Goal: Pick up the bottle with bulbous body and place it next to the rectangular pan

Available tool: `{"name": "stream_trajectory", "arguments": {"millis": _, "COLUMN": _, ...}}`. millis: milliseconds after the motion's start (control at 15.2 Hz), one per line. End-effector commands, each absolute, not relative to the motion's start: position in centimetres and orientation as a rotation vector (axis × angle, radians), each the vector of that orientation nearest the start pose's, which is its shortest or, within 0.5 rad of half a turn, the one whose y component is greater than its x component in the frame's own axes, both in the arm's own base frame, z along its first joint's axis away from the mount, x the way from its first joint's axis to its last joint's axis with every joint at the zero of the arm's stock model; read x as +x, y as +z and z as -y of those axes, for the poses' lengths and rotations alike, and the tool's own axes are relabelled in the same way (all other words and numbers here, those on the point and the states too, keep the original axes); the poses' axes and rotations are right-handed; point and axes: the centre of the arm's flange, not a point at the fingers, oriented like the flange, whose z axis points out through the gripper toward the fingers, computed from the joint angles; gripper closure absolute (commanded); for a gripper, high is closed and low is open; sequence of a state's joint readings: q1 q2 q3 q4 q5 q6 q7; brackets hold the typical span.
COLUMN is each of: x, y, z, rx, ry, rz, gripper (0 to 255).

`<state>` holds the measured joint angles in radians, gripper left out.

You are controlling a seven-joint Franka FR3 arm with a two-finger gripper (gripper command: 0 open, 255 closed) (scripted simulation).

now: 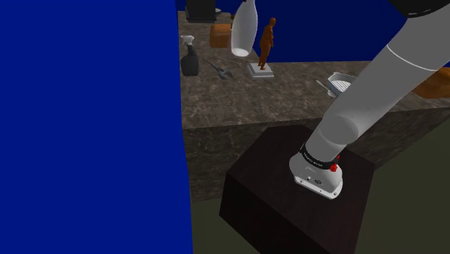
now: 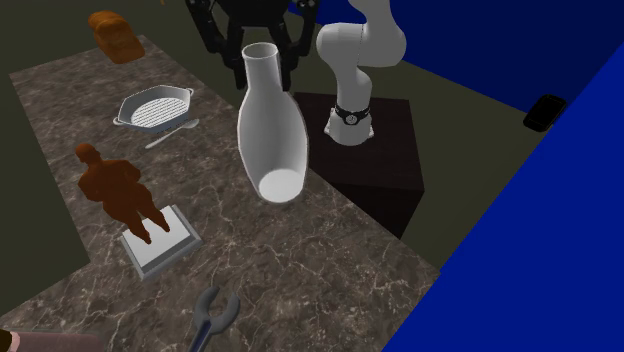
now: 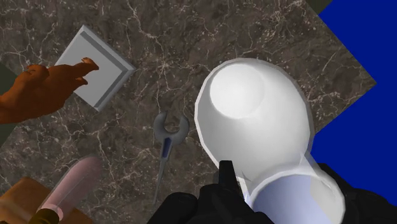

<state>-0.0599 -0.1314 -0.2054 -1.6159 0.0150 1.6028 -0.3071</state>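
Observation:
A white bottle with a bulbous body [image 2: 271, 130] hangs in the air above the marble counter [image 2: 330, 250], its neck up and its base swung outward. My black gripper [image 2: 258, 48] is shut on the neck. In the wrist view the fingers [image 3: 224, 188] clasp the neck, and the round base [image 3: 251, 121] hides part of the counter below. In the shoulder view the bottle [image 1: 244, 30] floats over the counter's far side. The rectangular white pan [image 2: 155, 106] [image 1: 340, 81] lies on the counter toward the stand's side, apart from the bottle.
A brown figurine on a grey square base [image 2: 120, 195] [image 3: 38, 89] stands near the bottle. A wrench [image 2: 210, 318] [image 3: 167, 137], a spoon [image 2: 172, 133] by the pan, a dark spray bottle [image 1: 190, 58] and a bread loaf [image 2: 113, 35] also sit on the counter. A blue wall [image 1: 86, 123] borders it.

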Motion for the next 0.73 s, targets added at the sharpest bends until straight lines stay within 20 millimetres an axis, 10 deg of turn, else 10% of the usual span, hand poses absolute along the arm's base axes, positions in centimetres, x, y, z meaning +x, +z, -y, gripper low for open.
{"name": "stream_trajectory", "arguments": {"millis": 0, "x": 49.7, "y": 68.5, "z": 14.1, "rx": -3.127, "ry": -0.192, "rz": 0.066, "gripper": 255}}
{"name": "stream_trajectory", "arguments": {"millis": 660, "x": 49.7, "y": 73.8, "z": 14.1, "rx": -3.127, "ry": -0.192, "rz": 0.066, "gripper": 255}}
